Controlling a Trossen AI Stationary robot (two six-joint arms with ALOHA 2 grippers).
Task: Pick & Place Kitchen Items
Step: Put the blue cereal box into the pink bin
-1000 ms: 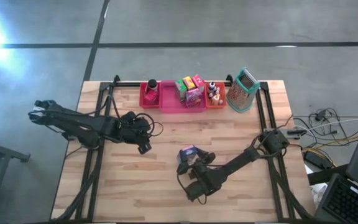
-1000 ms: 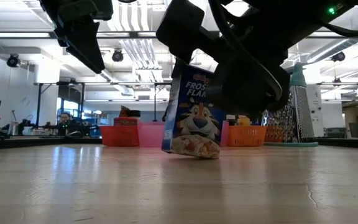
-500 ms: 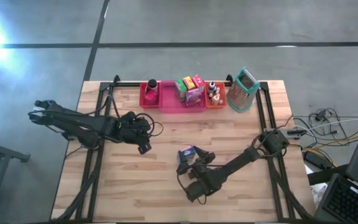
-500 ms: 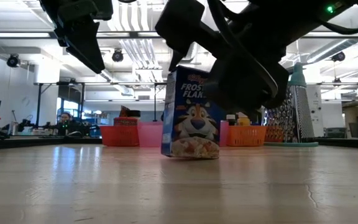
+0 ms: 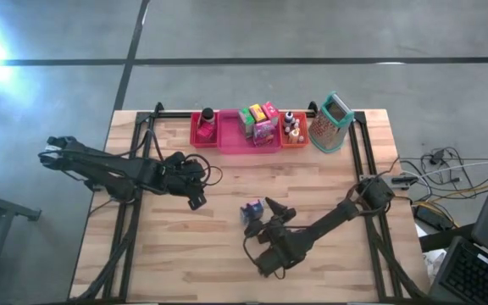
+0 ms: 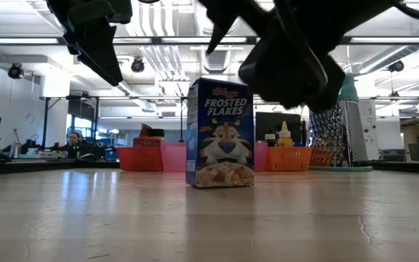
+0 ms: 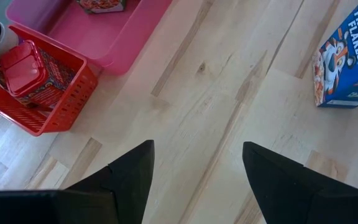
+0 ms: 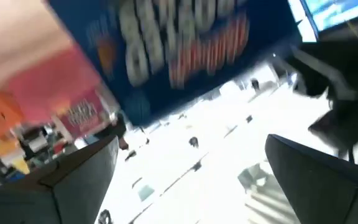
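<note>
Frosted Flakes box (image 6: pixel 220 133) stands upright on the bare wood near the middle of the table (image 5: pixel 176 254), well apart from the bins along the far edge. It touches neither arm: the right gripper (image 5: pixel 276 208) hangs just beside and above it with its fingers spread wide and holding nothing, so this box looks set down and released. The left gripper (image 5: pixel 195 200) hovers over the table's left half, fingers (image 7: pixel 129 171) parted and empty.

Judging by the layout, most of the work remains: the red bin (image 5: pixel 203 129) holds a red item, the pink bin (image 5: pixel 244 141) several small boxes, and the orange bin (image 5: pixel 294 141) tiny bottles. A metal grater (image 5: pixel 332 123) stands past them.

Readable print is limited to "FROSTED FLAKES" above a cartoon tiger; a small red logo sits above it, too small to read. Labels in the bins cannot be made out.
</note>
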